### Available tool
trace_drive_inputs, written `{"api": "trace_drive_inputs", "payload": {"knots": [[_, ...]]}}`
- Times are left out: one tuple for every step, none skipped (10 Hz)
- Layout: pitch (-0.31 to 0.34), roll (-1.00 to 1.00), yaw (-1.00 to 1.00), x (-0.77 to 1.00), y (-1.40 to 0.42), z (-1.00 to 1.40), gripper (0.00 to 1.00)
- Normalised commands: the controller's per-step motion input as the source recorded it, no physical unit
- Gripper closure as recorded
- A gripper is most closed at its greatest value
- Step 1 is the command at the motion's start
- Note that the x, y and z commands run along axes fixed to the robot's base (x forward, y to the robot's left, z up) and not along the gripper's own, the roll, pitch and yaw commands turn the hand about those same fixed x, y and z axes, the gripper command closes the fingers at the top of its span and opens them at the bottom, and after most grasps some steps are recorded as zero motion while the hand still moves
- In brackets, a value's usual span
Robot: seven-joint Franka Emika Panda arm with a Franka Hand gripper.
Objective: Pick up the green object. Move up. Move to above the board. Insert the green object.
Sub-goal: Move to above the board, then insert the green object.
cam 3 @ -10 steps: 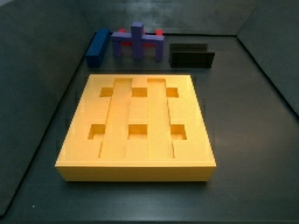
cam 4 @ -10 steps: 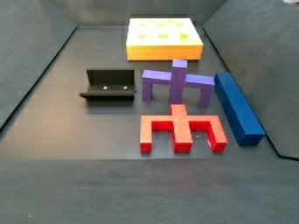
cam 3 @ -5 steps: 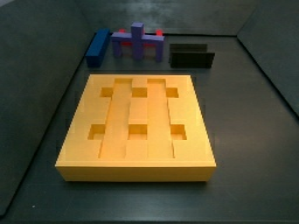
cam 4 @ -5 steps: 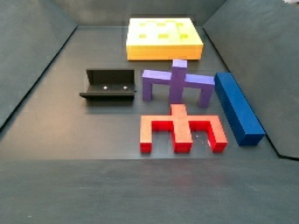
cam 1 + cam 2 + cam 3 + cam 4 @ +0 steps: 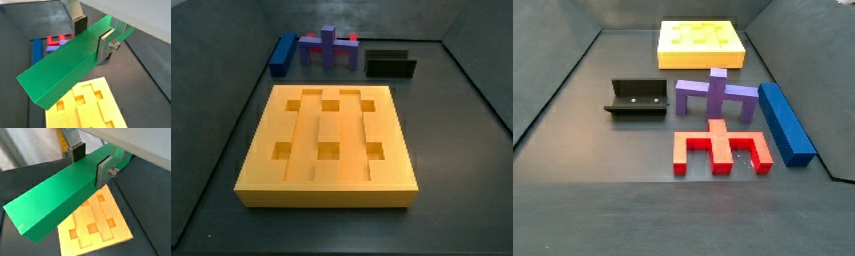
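High above the board (image 5: 87,107), in both wrist views, the gripper (image 5: 93,37) clamps the green object (image 5: 70,62) near its middle, clear of the floor. Both side views show neither. Beyond the board's far edge stand the fixture (image 5: 390,64), blue bar (image 5: 784,122), purple piece (image 5: 716,95) and red piece (image 5: 720,147).

gripper (image 5: 92,34): clamped on the green object (image 5: 70,62), seen only in the wrist views; neither side view shows it.
below the gripper: the board (image 5: 113,235), lying well under the bar with open air between, its top bare and square holes unblocked.
beyond the board: blue bar (image 5: 281,54), purple piece (image 5: 329,46), red piece (image 5: 719,147) and the fixture (image 5: 390,64) crowd that end of the floor.
board's long sides: bare dark floor (image 5: 458,120) up to the walls.
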Motion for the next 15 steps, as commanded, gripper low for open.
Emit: {"api": "trace_drive_inputs", "payload": {"knots": [[0.098, 0.03, 1.0, 0.07, -0.09, 0.03, 1.0], [0.106, 0.03, 1.0, 0.07, -0.07, 0.03, 1.0], [0.115, 0.03, 1.0, 0.07, -0.05, 0.03, 1.0], [0.128, 0.04, 1.0, 0.07, -0.05, 0.03, 1.0], [0.141, 0.04, 1.0, 0.07, -0.04, 0.03, 1.0], [0.157, 0.05, 1.0, 0.07, -0.04, 0.03, 1.0], [0.174, 0.05, 1.0, 0.08, -0.03, 0.03, 1.0], [0.203, 0.06, 1.0, 0.08, -0.03, 0.03, 1.0], [0.232, 0.07, 1.0, 0.08, -0.03, 0.03, 1.0], [0.278, 0.09, 1.0, 0.09, -0.03, 0.02, 1.0], [0.305, 0.11, 0.94, 0.09, -0.03, 0.02, 1.0], [0.246, 0.1, 0.58, 0.09, -0.03, 0.02, 1.0], [0.185, 0.1, 0.31, 0.09, -0.03, 0.02, 1.0], [0.0, 0.0, 0.0, 0.0, 0.0, -0.17, 1.0], [0.0, 0.0, 0.0, 0.0, 0.0, -0.22, 1.0]]}}
